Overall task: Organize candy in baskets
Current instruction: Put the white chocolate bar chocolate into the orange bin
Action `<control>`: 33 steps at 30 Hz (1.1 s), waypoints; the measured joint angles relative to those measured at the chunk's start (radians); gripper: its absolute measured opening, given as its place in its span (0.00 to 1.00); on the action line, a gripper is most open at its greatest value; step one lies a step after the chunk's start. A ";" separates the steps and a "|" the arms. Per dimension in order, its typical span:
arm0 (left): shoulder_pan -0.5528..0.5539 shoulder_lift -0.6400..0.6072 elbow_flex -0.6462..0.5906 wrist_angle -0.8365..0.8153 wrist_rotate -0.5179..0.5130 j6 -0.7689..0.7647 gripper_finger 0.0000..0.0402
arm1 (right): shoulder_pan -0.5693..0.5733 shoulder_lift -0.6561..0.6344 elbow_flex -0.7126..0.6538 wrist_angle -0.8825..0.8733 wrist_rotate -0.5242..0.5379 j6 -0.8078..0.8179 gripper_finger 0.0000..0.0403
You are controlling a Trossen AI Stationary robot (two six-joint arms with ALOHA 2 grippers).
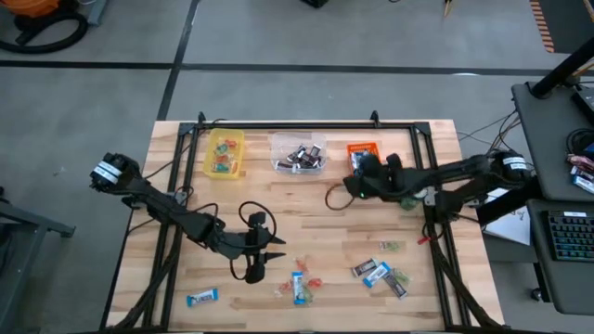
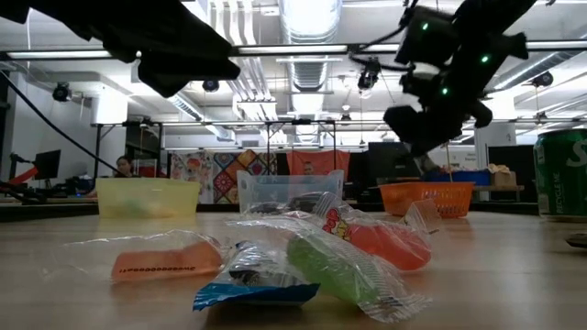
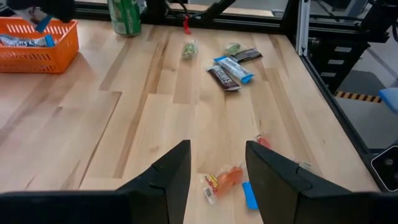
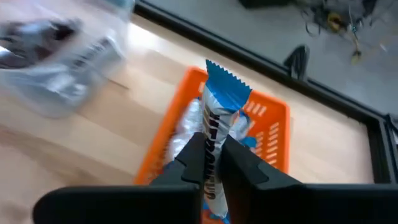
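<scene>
A workshop with ceiling lights and hanging banners lies beyond a pale wooden table (image 1: 306, 223), seen level from the low view. From above, three baskets stand in a row along the table's 12 o'clock edge: a yellow basket (image 1: 225, 154), a clear basket (image 1: 297, 153) holding dark wrapped pieces, and an orange basket (image 1: 363, 152).

The right wrist view shows what the right gripper (image 4: 209, 163) carries: a blue-and-white bar (image 4: 219, 124), clenched between its fingers and held directly above the orange basket, which already contains similar wrappers. In the overhead view this gripper covers part of that basket.

The left gripper (image 1: 276, 256) sits over the left-centre of the table with its fingers spread and nothing between them. The left wrist view shows an orange-wrapped sweet (image 3: 222, 180) and a blue piece (image 3: 249, 195) on the table just beyond its fingertips, untouched.

From above, more candy lies loose toward 5 o'clock: a cluster of bars (image 1: 380, 275), with a lone blue bar (image 1: 201, 298) at 7 o'clock. A green can (image 3: 124, 17) stands beside the orange basket.
</scene>
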 joint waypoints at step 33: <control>-0.111 -0.006 0.000 -0.158 0.179 -0.542 0.34 | 0.001 0.007 -0.001 0.055 -0.100 -0.049 0.25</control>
